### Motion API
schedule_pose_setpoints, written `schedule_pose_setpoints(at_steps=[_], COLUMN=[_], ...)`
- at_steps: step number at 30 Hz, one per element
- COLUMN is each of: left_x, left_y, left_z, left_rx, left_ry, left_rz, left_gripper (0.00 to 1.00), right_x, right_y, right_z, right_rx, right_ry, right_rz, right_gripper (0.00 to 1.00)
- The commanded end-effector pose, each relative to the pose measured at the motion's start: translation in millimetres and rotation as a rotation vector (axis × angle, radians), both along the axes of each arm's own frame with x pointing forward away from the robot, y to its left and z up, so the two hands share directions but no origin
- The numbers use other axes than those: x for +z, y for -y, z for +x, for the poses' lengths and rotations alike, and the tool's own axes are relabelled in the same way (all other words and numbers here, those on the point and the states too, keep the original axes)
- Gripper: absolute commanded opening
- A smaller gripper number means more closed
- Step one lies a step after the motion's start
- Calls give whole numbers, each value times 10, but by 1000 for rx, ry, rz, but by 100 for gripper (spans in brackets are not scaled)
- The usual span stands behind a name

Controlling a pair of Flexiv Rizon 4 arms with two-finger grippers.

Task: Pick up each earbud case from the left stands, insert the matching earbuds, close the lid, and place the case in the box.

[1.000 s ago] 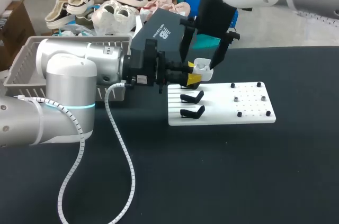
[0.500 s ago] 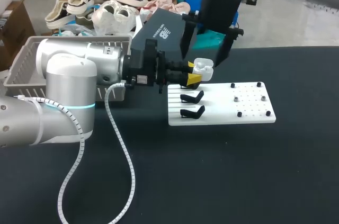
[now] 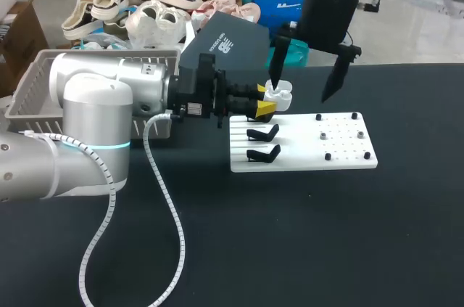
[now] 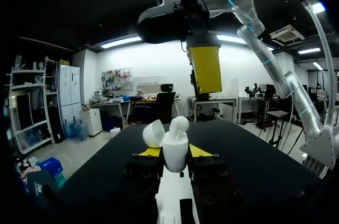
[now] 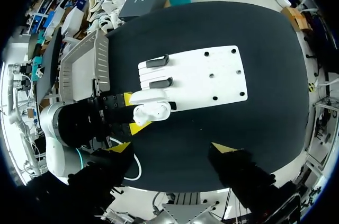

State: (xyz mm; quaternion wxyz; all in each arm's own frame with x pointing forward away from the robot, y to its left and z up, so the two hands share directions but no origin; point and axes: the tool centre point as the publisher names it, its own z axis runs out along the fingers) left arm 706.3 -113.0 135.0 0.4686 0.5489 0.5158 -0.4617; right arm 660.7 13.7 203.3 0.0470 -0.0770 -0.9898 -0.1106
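Note:
A white earbud case (image 3: 278, 92) with its lid open is held just above the back left corner of the white stand plate (image 3: 341, 158), with my left gripper (image 3: 265, 103) shut on it from the left. In the left wrist view the case (image 4: 175, 144) stands upright between the yellow fingertips (image 4: 150, 152). My right gripper (image 3: 307, 83) hangs open above and to the right of the case, touching nothing. From the right wrist view its gripper (image 5: 172, 149) is spread wide, high over the case (image 5: 151, 112). Two black stands (image 3: 262, 133) on the plate are empty.
Small pegs (image 3: 341, 135) dot the plate's right half. A grey mesh basket (image 3: 32, 82) sits at the back left behind my left arm. A dark box (image 3: 228, 42) stands behind the plate. The left arm's white cable (image 3: 170, 213) loops over the black table.
My right gripper has lifted away from the case, moved to the right and spread wider. The left gripper and the case have stayed put.

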Motion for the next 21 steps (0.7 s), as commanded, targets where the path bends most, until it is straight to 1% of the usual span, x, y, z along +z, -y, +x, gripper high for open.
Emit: schedule_pose_setpoints(at_steps=[1, 10, 21], left_x=[0, 0, 0], left_y=[-1, -1, -1], left_z=[-9, -9, -9], left_rx=[3, 3, 3], left_ry=[1, 1, 1], left_rz=[-1, -1, -1], left_gripper=[0, 0, 0], right_x=[-72, -215, -269], right_y=[73, 118, 55], right_z=[-58, 64, 134], right_rx=[-17, -29, -19], right_ry=[3, -28, -43], right_rz=[-1, -10, -12], right_gripper=[93, 94, 95])
